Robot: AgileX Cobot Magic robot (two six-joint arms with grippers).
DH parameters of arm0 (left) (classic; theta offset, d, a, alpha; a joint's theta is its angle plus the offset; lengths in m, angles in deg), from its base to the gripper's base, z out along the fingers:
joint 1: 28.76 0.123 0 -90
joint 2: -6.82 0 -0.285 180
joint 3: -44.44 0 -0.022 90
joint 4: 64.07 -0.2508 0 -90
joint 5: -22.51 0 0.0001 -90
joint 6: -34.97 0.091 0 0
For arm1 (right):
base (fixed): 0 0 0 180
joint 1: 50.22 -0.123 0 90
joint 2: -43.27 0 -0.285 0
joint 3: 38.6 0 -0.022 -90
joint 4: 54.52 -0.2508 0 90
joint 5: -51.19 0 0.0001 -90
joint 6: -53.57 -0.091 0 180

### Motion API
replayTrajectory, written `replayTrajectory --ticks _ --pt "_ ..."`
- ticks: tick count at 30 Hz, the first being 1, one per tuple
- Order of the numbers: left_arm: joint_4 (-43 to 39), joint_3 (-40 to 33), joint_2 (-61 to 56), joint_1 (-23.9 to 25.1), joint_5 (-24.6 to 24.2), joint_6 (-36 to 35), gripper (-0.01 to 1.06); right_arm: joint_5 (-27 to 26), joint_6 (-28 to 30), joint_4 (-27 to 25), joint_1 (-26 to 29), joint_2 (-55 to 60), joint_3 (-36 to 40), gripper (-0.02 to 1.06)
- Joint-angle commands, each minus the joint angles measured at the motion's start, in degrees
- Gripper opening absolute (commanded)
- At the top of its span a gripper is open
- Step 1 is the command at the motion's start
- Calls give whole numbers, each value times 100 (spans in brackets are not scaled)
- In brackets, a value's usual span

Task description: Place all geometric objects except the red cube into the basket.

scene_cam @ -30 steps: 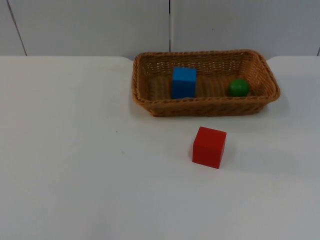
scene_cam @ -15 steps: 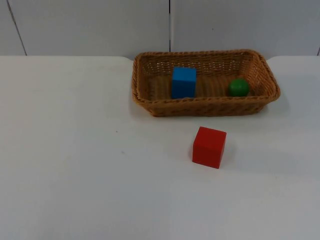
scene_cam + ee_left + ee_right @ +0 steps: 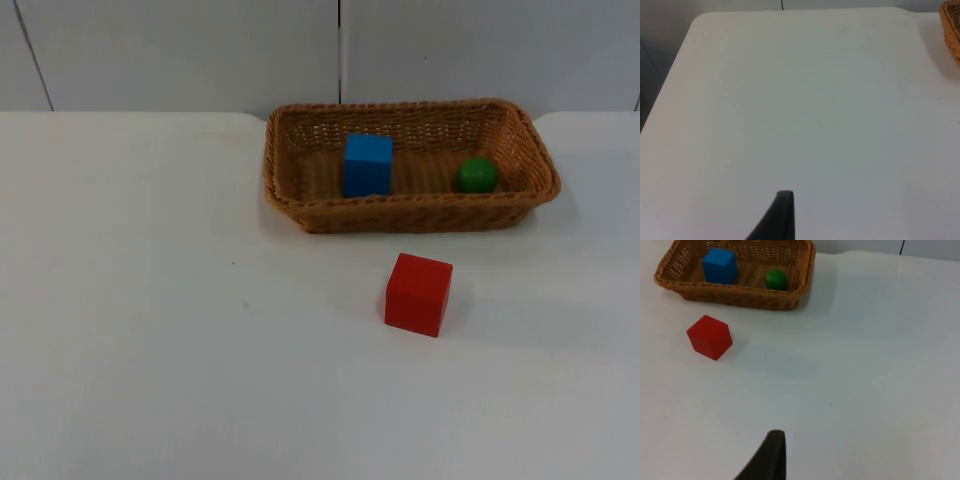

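A wicker basket [image 3: 410, 218] stands at the back of the table, right of centre. Inside it a blue cube [image 3: 368, 165] sits toward the left and a green ball [image 3: 478, 175] toward the right. A red cube [image 3: 418, 294] rests on the table just in front of the basket, apart from it. My right gripper [image 3: 771, 457] hovers over bare table well back from the red cube [image 3: 709, 337], the basket [image 3: 740, 299], the blue cube [image 3: 719, 265] and the green ball [image 3: 775, 279]. My left gripper [image 3: 781, 217] waits above the table's left part, far from the basket's edge [image 3: 952, 25].
The white table top [image 3: 150, 300] stretches wide to the left and front of the basket. A grey partition wall [image 3: 200, 50] closes off the back. The table's left edge [image 3: 670, 85] runs near the left gripper.
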Motion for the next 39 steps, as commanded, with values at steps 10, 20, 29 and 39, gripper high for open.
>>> replayTrajectory --ticks 10,20,29,39 --pt "-35 -27 -19 -25 63 -33 105 -573 19 41 -2 -12 410 105" --pt "-35 -27 -19 -25 63 -33 105 -573 8 -47 -2 -12 410 105" --pt "-48 -27 -19 -25 63 -33 105 -573 8 -47 13 -12 410 105" --pt "-99 -27 -19 263 63 9 105 -573 -39 -47 22 -12 410 105"
